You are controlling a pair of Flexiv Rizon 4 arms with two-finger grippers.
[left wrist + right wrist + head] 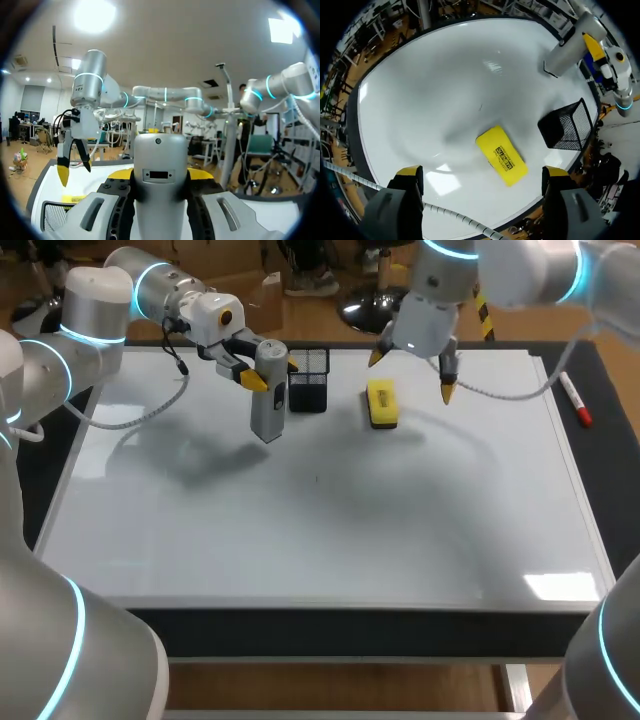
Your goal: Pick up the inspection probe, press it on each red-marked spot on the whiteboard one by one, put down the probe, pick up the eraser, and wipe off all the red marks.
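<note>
The probe (268, 390), a grey stick, hangs tip-down over the far left part of the whiteboard (320, 530), just left of a black mesh cup (310, 380). The left gripper (262, 370) pinches its upper end between both yellow tips. To the right of the cup a yellow eraser (382, 403) lies flat on the board. The right gripper (410, 375) hovers above it, fingers spread wide and holding nothing. A red marker (575, 400) lies beyond the board's far right edge.
</note>
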